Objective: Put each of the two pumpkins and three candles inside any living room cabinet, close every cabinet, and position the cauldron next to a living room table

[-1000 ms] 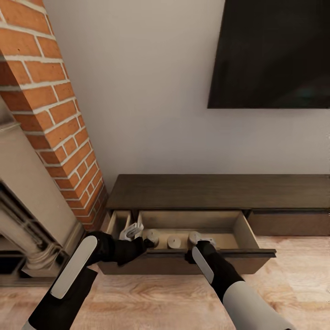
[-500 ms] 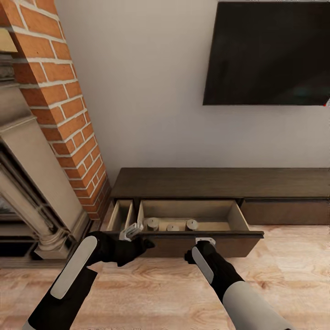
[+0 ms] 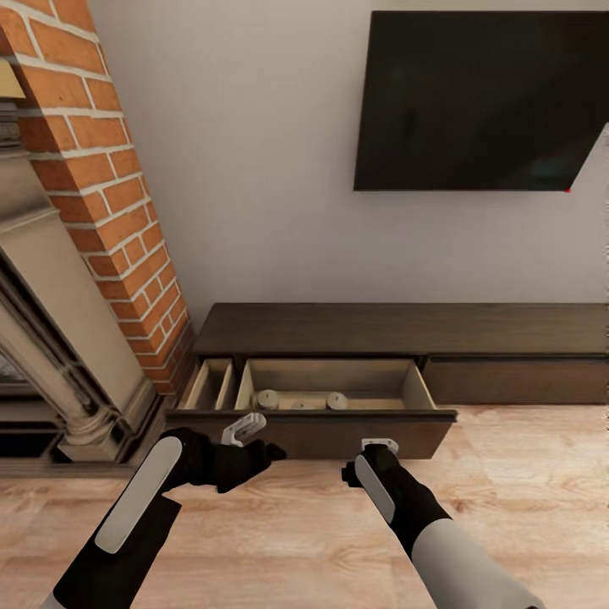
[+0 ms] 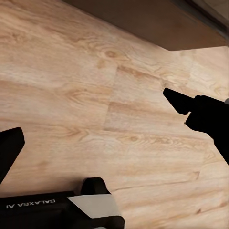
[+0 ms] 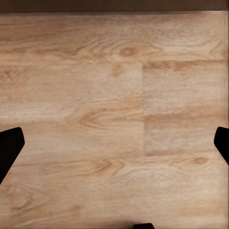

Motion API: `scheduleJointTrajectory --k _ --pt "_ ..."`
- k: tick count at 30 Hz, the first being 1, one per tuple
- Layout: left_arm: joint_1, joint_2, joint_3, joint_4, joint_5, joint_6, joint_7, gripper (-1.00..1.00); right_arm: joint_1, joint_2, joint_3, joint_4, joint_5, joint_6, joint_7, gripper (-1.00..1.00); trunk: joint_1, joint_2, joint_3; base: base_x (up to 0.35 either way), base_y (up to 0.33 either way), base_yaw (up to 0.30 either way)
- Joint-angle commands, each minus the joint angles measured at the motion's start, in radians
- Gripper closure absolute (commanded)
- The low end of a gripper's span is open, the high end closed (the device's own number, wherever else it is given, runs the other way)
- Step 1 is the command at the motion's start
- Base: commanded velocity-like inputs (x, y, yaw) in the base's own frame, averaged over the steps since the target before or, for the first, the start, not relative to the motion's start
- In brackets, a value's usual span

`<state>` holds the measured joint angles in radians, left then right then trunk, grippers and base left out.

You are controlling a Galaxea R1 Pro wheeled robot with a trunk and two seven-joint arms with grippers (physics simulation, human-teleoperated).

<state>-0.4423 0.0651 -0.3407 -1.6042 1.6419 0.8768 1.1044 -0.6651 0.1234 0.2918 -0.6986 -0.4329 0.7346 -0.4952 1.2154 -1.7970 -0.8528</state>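
The cabinet (image 3: 397, 334) sits mid-frame, its drawer out, with three candles (image 3: 300, 399) inside. Both pincers — left pincer (image 3: 245, 427), right pincer (image 3: 379, 444) — hang empty and spread wide above the floor (image 3: 524, 474), just before the drawer front. Likely next — fetch the pumpkins, or push it closed.

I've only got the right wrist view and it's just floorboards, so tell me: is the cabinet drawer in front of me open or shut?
Observer: Open. The head view shows the drawer pulled out of the cabinet.
Operator: Anything in it?
Observer: Three candles stand in a row inside.
Operator: And my left end effector?
Observer: The left end effector is open and empty, over the floor just short of the drawer front.
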Motion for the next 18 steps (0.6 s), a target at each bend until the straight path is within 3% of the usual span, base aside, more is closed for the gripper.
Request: scheduleJointTrajectory --k 1,5,14,18 --pt "-0.001 0.0 -0.001 -0.001 0.008 0.002 0.011 -1.0 -0.001 -0.001 0.004 -0.001 -0.01 0.002 -0.009 -1.0 0.0 0.0 -0.001 -0.013 -0.307 0.0" --pt "-0.001 0.001 0.0 -0.001 0.008 0.002 0.011 -1.0 -0.001 -0.002 0.004 -0.001 -0.01 0.002 -0.009 -1.0 0.0 0.0 -0.001 -0.002 -0.198 0.0" --pt "-0.001 0.001 0.0 -0.001 0.007 0.002 0.011 -1.0 -0.001 -0.004 0.004 -0.001 -0.01 -0.001 -0.009 -1.0 0.0 0.0 -0.001 0.0 -0.017 0.0" --pt "-0.001 0.002 0.0 0.0 0.007 0.001 0.011 -1.0 -0.001 -0.005 0.003 -0.001 -0.01 -0.001 -0.009 -1.0 0.015 -0.028 -0.013 0.0 0.0 0.0"
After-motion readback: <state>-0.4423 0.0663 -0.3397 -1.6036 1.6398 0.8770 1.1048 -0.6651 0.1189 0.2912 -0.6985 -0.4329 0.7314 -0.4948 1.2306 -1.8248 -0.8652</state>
